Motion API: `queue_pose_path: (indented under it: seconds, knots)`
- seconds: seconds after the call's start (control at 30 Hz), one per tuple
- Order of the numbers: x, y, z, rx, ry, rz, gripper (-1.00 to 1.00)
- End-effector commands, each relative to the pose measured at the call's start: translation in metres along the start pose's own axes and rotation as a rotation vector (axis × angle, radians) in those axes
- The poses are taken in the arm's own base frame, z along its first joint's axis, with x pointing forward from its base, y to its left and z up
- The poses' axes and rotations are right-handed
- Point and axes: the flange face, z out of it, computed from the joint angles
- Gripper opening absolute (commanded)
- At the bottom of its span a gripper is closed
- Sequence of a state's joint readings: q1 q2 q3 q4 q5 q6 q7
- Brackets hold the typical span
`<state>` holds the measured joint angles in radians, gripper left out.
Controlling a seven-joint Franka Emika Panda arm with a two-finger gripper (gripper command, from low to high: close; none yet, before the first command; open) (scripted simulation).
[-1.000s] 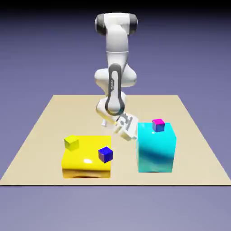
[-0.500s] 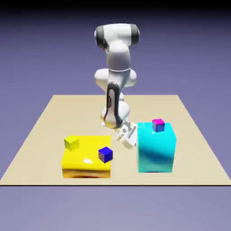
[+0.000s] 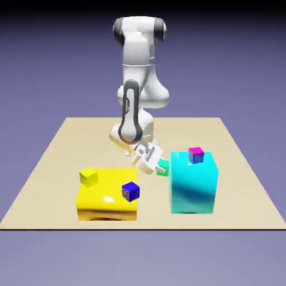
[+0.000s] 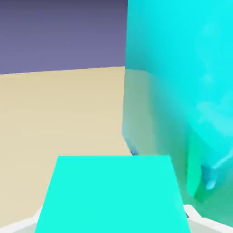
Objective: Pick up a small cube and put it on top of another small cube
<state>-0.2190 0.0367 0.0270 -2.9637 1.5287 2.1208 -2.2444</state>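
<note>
We see the white arm's two-finger gripper (image 3: 158,166) closed on the tiny teal-green cube (image 3: 162,167), which sits between the tips just beside the left wall of the big glossy cyan block (image 3: 193,184) as the exterior view shows it; in the hand view the teal cube (image 4: 111,193) fills the lower middle and hides most of the fingers, with the cyan block's wall (image 4: 182,91) looming close on that view's right; whether the cube is clear of the tan table (image 3: 56,162) or resting on it we cannot quite tell from either view. The tiny plain yellow cube (image 3: 88,177), our target, sits on the back left corner of the large flat yellow block (image 3: 106,200), well apart from the gripper, with the small dark blue cube (image 3: 130,191) near that block's front right corner and the small magenta-topped cube (image 3: 195,155) on top of the cyan block. We judge the first risk to be a scrape against the cyan wall on the way up, which could twist the cube in the grip; the next is a low carry that clips the blue cube or the yellow block's edge; the last is an off-centre release, since the target is no wider than the load and a small offset would tip it off or nudge the yellow cube away.
</note>
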Motion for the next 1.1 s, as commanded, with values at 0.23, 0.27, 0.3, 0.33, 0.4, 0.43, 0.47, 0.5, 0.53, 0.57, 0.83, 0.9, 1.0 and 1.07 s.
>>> queue_pose_path:
  seconds: [0.23,0.27,0.3,0.33,0.4,0.43,0.47,0.5,0.53,0.57,0.83,0.9,1.0,1.07]
  knots:
    - [0.082,0.066,-0.029,0.15,-0.023,-0.195,-1.0]
    - [0.09,0.074,-0.035,0.166,-0.035,-0.216,-1.0]
    - [0.098,0.082,-0.042,0.181,-0.049,-0.236,-1.0]
    - [0.105,0.089,-0.049,0.196,-0.065,-0.255,-1.0]
    - [0.119,0.103,-0.064,0.223,-0.102,-0.29,-1.0]
    - [0.125,0.11,-0.072,0.235,-0.123,-0.305,-1.0]
    - [0.131,0.117,-0.08,0.247,-0.146,-0.319,-1.0]
    - [0.136,0.124,-0.089,0.258,-0.171,-0.332,-1.0]
    - [0.141,0.13,-0.098,0.268,-0.197,-0.343,-1.0]
    - [0.146,0.137,-0.107,0.278,-0.225,-0.352,-1.0]
    - [0.173,0.179,-0.193,0.329,-0.494,-0.364,-1.0]
    - [0.181,0.187,-0.21,0.342,-0.556,-0.357,-1.0]
    - [0.209,0.196,-0.195,0.402,-0.567,-0.386,-1.0]
    - [0.227,0.2,-0.183,0.444,-0.579,-0.406,-1.0]
